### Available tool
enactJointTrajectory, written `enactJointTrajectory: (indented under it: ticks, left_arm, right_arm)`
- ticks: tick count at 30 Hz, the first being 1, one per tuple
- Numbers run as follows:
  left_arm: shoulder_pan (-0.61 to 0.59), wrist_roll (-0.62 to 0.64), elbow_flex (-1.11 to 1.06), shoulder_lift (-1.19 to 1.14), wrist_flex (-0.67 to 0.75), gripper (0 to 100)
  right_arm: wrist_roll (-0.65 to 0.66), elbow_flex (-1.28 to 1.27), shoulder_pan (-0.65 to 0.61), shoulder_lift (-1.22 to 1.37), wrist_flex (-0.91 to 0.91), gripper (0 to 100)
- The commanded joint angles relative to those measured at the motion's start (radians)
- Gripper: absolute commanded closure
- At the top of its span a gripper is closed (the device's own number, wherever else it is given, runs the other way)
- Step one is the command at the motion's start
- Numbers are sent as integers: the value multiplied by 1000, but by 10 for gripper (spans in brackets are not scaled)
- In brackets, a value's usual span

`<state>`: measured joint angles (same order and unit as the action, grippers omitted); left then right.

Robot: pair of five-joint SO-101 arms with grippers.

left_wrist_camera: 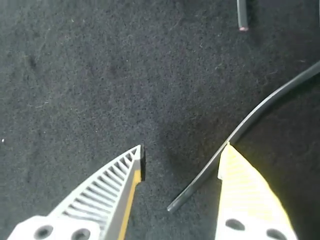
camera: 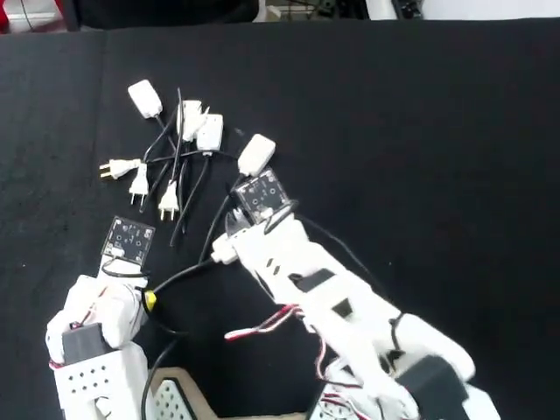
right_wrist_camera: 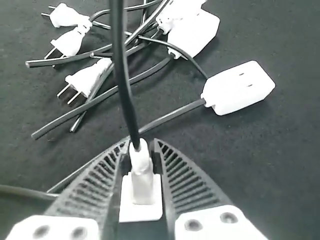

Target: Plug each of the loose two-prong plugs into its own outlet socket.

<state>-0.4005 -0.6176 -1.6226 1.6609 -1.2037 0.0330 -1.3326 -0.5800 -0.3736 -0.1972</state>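
My right gripper (right_wrist_camera: 140, 142) is shut on a white plug (right_wrist_camera: 139, 172) whose black cord (right_wrist_camera: 122, 75) rises toward the wrist camera. Beyond it lie an outlet socket (right_wrist_camera: 237, 87), another socket (right_wrist_camera: 192, 32) and three loose two-prong plugs (right_wrist_camera: 85, 77), (right_wrist_camera: 70, 42), (right_wrist_camera: 65, 15). From above, the right arm (camera: 297, 271) ends just short of the nearest socket (camera: 255, 153). The plugs (camera: 140, 185) and other sockets (camera: 144, 98) are tangled to its left. My left gripper (left_wrist_camera: 184, 150) hangs open over bare cloth, with a black cord (left_wrist_camera: 250, 120) beside its yellow finger (left_wrist_camera: 240, 185).
Black cloth (camera: 420, 131) covers the table, with open room to the right of the pile. The left arm (camera: 101, 315) sits at the front left. A pale perforated board (camera: 175, 398) lies at the front edge between the arms.
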Motion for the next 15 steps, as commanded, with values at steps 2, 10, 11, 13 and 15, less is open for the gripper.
enactJointTrajectory:
  ticks: [2,10,11,13,15]
  left_arm:
    - [12,-8,12,8,-8,752]
    - [12,-8,12,8,-8,752]
    - [12,-8,12,8,-8,752]
    - [12,-8,12,8,-8,752]
    - [12,-8,12,8,-8,752]
  right_arm:
    - [-6,53,-11,16,-20,987]
    - [-2,-8,-9,-24,-20,987]
    - [-2,-19,-9,-31,-18,987]
    - [-2,-41,-11,-47,-18,987]
    - [-2,-51,-12,-53,-18,987]
